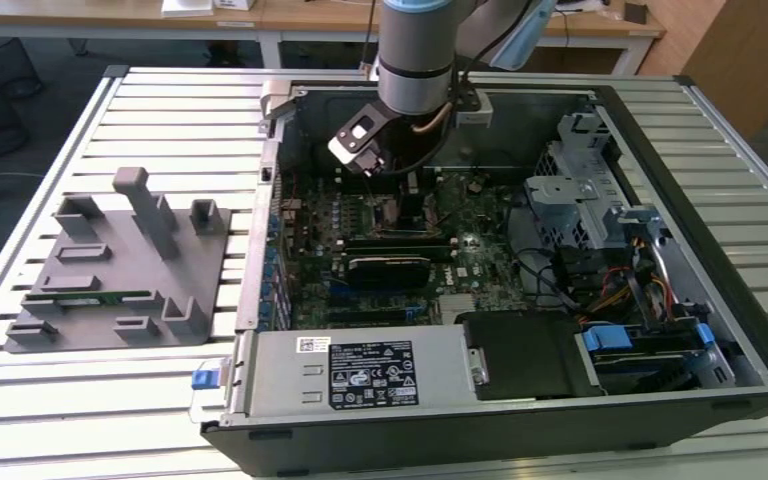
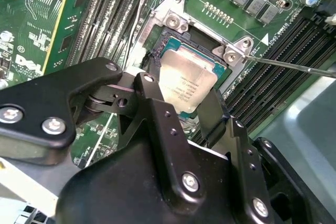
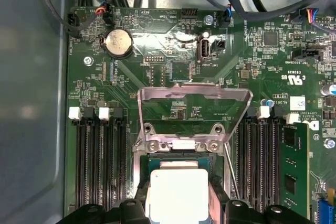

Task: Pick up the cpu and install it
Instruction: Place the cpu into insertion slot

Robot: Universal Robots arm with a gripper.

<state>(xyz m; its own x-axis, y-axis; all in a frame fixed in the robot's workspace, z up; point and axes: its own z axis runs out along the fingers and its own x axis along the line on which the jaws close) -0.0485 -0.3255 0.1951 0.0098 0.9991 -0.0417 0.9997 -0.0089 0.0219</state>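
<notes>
Hanging from the arm (image 1: 418, 50) into the open computer case (image 1: 491, 445), with the gripper (image 1: 364, 150) straight over the socket (image 2: 167, 43). Closed narrow on the cpu (image 2: 186, 82), seen in both wrist views with a black finger (image 2: 152, 98) tight against each of two opposite edges. Holding that cpu (image 3: 178, 195) flat, silvery top up, right over the socket's frame. Hard to tell whether seated in the socket or just above it.

Swung open from the socket's edge: a metal clamp plate (image 3: 194, 91). Beside the socket, thin and straight: a lever wire (image 2: 294, 67). Flanking the socket on two sides: rows of black memory slots (image 3: 97, 161). Past the socket and the clamp plate, on the green board (image 3: 157, 51): a round coin battery (image 3: 118, 43).

Well apart from the socket, outside the case on the slatted table (image 1: 157, 100), toward the exterior view's left: a grey holder tray (image 1: 117, 270).
</notes>
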